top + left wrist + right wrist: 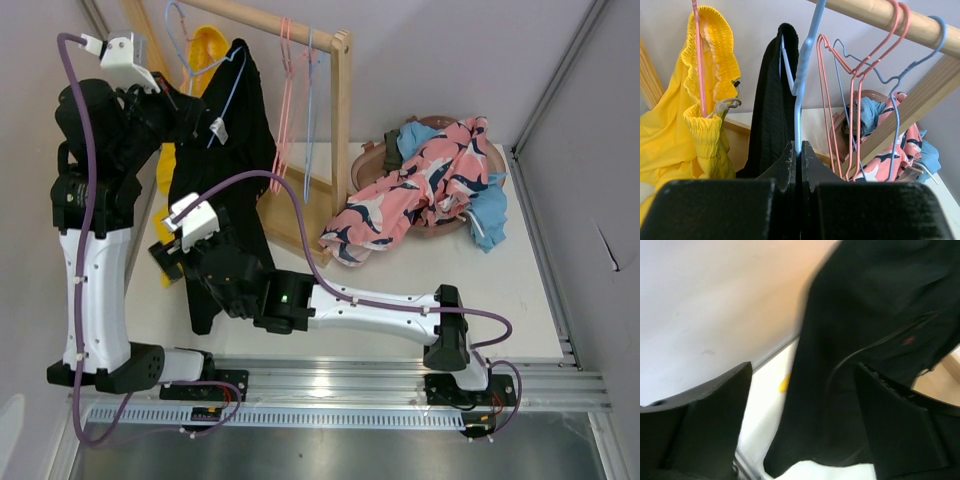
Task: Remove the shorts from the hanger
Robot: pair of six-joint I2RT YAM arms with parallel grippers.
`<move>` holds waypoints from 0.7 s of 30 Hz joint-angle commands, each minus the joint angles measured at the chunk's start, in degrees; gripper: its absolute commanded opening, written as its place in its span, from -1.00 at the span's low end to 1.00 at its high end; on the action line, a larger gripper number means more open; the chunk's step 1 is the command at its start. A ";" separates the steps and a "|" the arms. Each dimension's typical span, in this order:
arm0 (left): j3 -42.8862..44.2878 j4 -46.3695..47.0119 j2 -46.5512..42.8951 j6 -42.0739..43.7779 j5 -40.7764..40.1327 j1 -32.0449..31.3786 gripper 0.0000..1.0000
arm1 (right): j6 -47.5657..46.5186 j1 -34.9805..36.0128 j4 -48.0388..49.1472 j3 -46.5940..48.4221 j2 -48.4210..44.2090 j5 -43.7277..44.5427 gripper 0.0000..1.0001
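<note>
Pinching the wire of the blue hanger (799, 100) a little way below the wooden rail (875, 12), the left pincer (798, 150) is clamped on it with its fingers pressed together, and I take that as bracing the hanger. The black shorts (771, 100) are on that hanger, between a yellow garment (670, 135) on one side and a bunch of bare pink hangers (855, 85) on the other. From overhead they hang long down the front of the rack. Lower down, the right pincer (802, 420) has its fingers wide apart, with dark cloth filling the gap ahead of them. To my eye the step in hand is getting a hold on the lower part of the shorts. The next move calls for closing on a fair fold of cloth, then drawing it down and away while the other arm steadies the hanger, so the rail and its neighbours are not dragged along. Much is hard to read. The right wrist view is smeared, so I cannot tell whether the fingers touch the fabric. How the shorts sit on the hanger, clipped or folded over, is hidden. From above, black arm and black cloth run together.
</note>
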 commanded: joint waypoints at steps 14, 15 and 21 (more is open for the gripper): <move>7.64 2.05 -2.56 -0.30 0.13 0.28 -1.00 | 11.53 6.97 5.68 -29.53 -7.78 8.70 -1.00; 8.69 1.69 -2.20 -0.30 0.13 0.28 -1.00 | 13.21 9.42 5.06 -31.75 -7.79 9.05 -1.00; 8.98 1.51 -3.42 -1.18 1.09 0.19 -1.00 | 26.32 13.75 -4.78 -36.61 -5.06 11.16 -1.00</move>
